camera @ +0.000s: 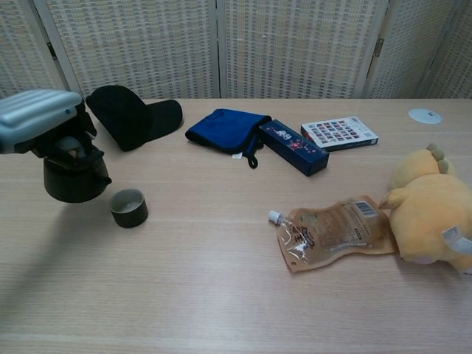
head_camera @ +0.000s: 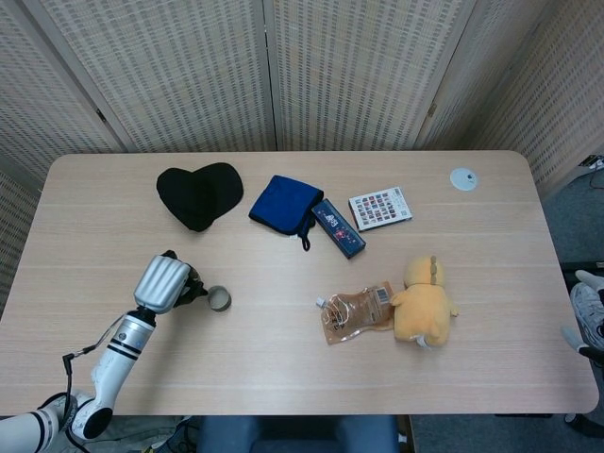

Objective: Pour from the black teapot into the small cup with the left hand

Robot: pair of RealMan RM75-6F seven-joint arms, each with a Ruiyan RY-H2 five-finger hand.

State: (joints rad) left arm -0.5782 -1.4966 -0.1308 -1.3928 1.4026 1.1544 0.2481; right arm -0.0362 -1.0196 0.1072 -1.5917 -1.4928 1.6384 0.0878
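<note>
Left hand (head_camera: 162, 281) covers most of the black teapot (camera: 72, 179) from above in the head view, its fingers hidden behind the pot's top in the chest view, where the frame edge cuts the yellow plush toy (camera: 431, 206); right hand shows partly at the head view's right edge.

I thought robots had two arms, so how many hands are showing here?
2. The left hand shows, at the table's left side, holding the teapot above the table beside the cup. The right hand is partly in view at the head view's right edge.
</note>
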